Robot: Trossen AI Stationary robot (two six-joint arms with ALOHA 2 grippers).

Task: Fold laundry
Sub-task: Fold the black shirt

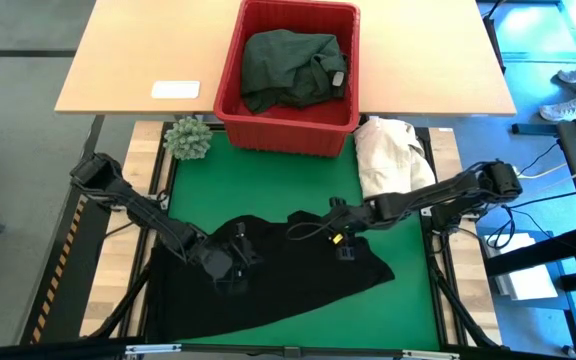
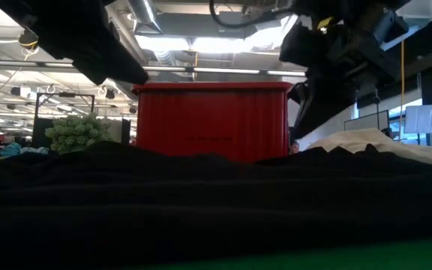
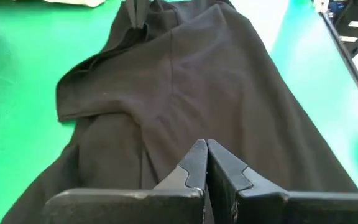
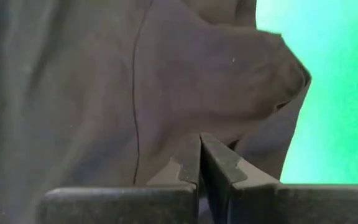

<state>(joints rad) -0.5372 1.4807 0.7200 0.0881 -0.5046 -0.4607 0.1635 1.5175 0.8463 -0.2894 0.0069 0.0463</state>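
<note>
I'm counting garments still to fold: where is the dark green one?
In the high view, the dark green garment lies bunched inside the red basket at the table's far side, behind the green mat.

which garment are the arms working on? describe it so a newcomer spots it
Start at the green mat in front of the red basket. The black garment lies spread across its near half, under both grippers. It is the only black cloth on the mat; the dark green one sits in the basket.

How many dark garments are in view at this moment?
2. A black garment lies spread on the green mat under both arms; a dark green garment sits in the red basket. More may be hidden beneath it.
</note>
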